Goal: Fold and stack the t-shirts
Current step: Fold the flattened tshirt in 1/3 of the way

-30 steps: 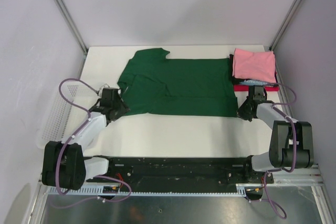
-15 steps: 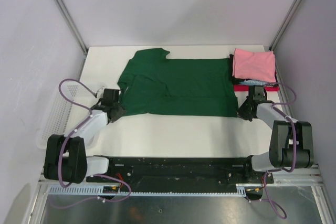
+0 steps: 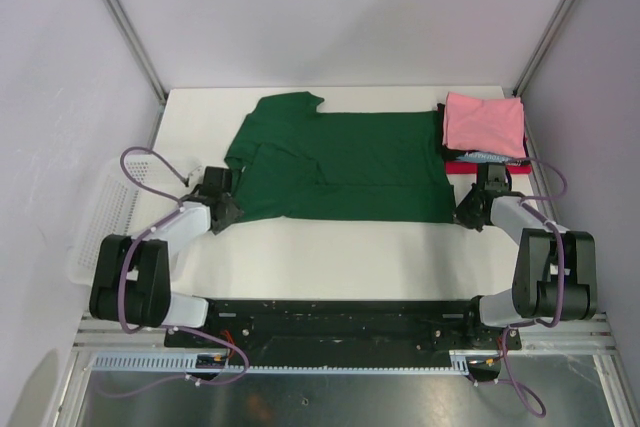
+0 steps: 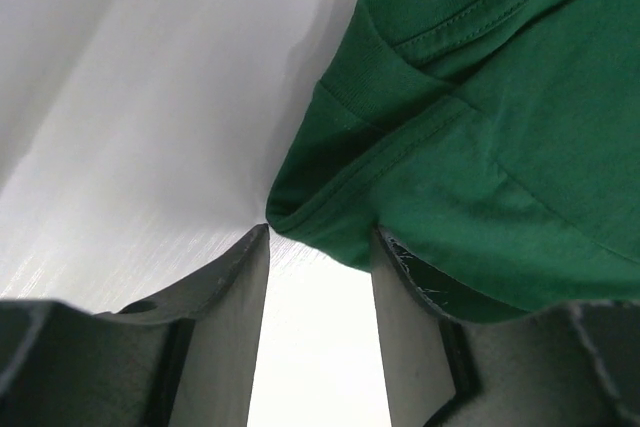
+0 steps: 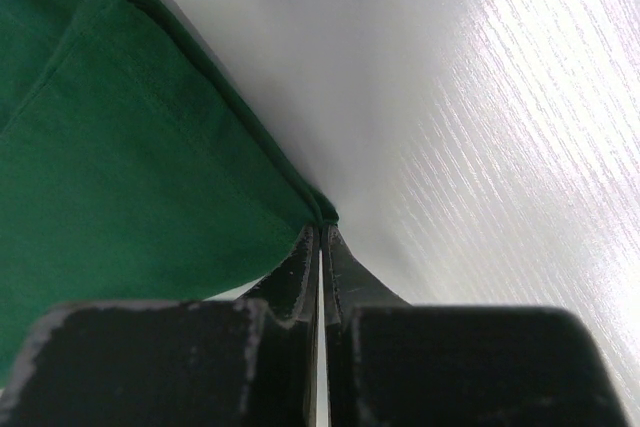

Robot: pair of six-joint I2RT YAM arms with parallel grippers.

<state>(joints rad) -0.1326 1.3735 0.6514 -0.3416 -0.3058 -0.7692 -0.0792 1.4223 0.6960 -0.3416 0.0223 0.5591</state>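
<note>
**A:** What lies closest to the arm bases?

**B:** A bare strip of white table point(image 3: 330, 247). Off its left edge sits a white mesh basket point(image 3: 98, 229). Just past the strip, both claws are down at the near edge of the green t-shirt point(image 3: 345, 162).

**A:** How is the left claw?

**B:** The left claw point(image 3: 224, 211) is at the shirt's near left corner. Its jaws stand apart. In the wrist view a folded, stitched edge of the cloth reaches in between the tips, and bare table shows in the gap behind it.

**A:** And the right claw?

**B:** The right claw point(image 3: 468, 215) is at the near right corner with its jaws pressed together. The shirt's hem corner runs right up to the tips. Whether any cloth is caught between them I cannot tell.

**A:** How does the shirt lie?

**B:** It lies flat across the middle of the table, its long side running left to right. One short sleeve sticks out toward the far left.

**A:** Anything farther back?

**B:** There is a folded stack at the far right corner, just beside the green shirt's right end. A pink t-shirt point(image 3: 484, 123) is on top, a black t-shirt point(image 3: 487, 157) is under it, and a red t-shirt point(image 3: 456, 169) is at the bottom.
</note>
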